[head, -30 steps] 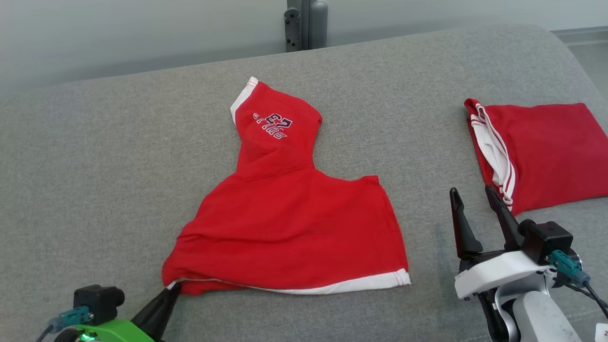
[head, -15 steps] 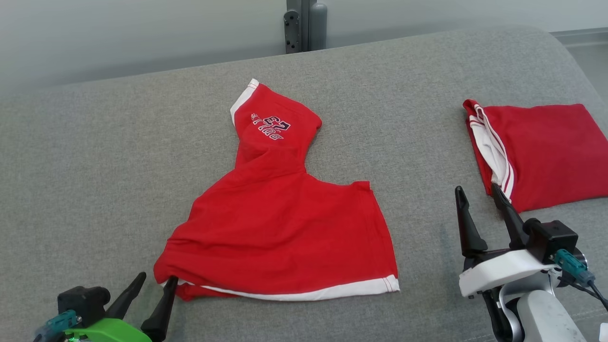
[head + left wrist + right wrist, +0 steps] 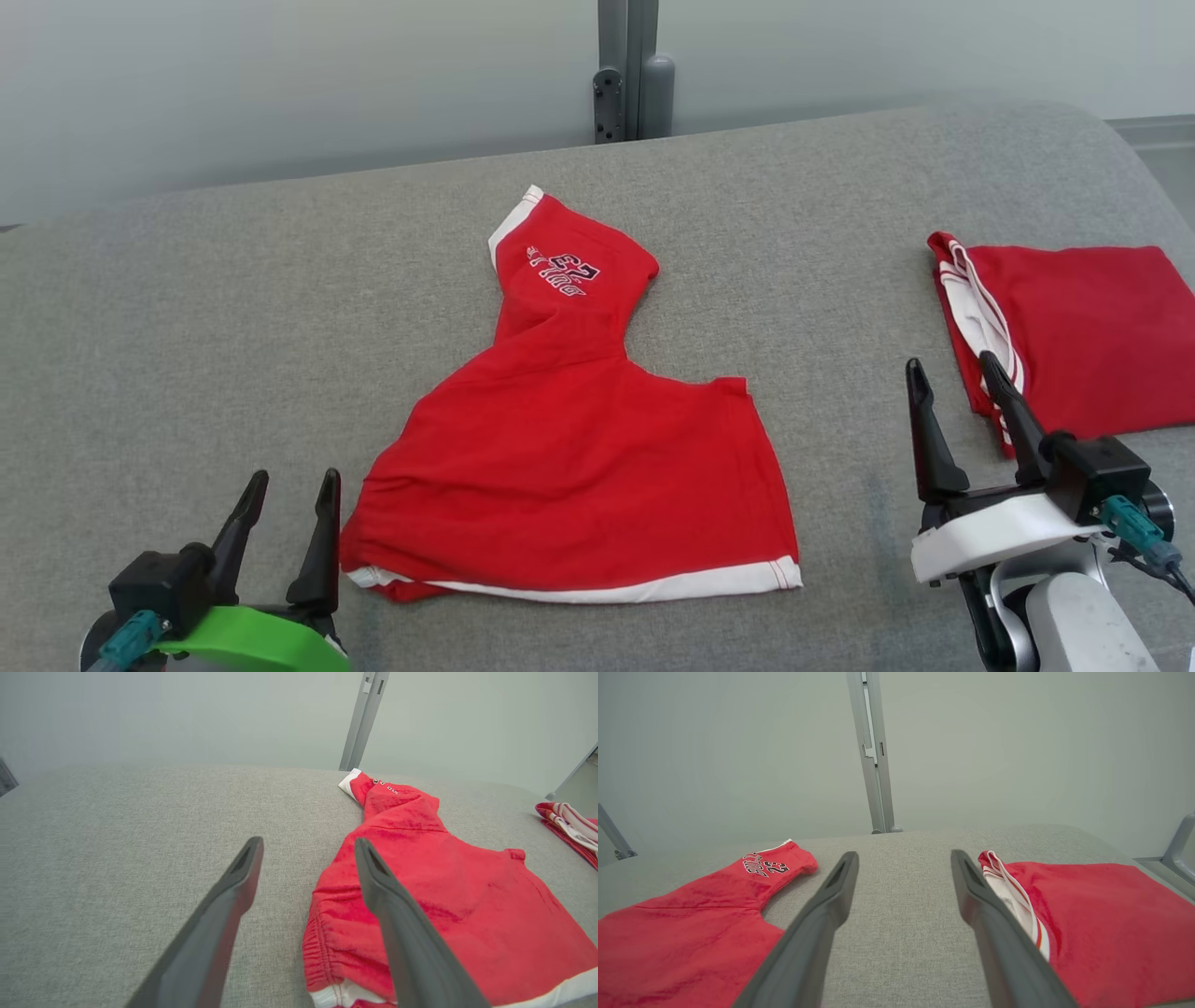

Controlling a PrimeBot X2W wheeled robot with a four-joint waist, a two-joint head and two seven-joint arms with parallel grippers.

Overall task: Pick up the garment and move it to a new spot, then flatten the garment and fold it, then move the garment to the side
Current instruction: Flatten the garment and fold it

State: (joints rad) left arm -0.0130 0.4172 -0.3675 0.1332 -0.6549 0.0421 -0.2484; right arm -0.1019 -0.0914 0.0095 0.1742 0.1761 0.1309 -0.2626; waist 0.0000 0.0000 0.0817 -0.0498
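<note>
Red garment, place: the red garment [image 3: 579, 448] lies in the middle of the grey cloth-covered desk [image 3: 187, 327], between my two grippers, and neither one touches it.
Red garment, shape: it is wide and fairly flat on the side near me and narrows to one slim part pointing away from me. That slim part is creased where it joins the wide part.
Red garment, trim: a white band [image 3: 653, 588] runs along the near edge. A second white strip edges the far tip.
Red garment, print: dark lettering with the number 23 [image 3: 565, 269] sits on the slim far part.
Red garment, near-left corner: in my left wrist view the cloth [image 3: 444, 882] is gathered into small folds at this corner.
Left gripper: my left gripper [image 3: 292, 481] is spread wide with nothing in it. It sits just beside the garment's near-left corner.
Right gripper: my right gripper [image 3: 950, 366] is spread wide and holds nothing. It is over bare desk between the two garments.
Folded red garment: a folded red garment [image 3: 1092, 327] with white striped trim lies at the desk's right side, well apart from the first.
Background: a grey metal post [image 3: 635, 75] stands behind the desk against a pale wall.
</note>
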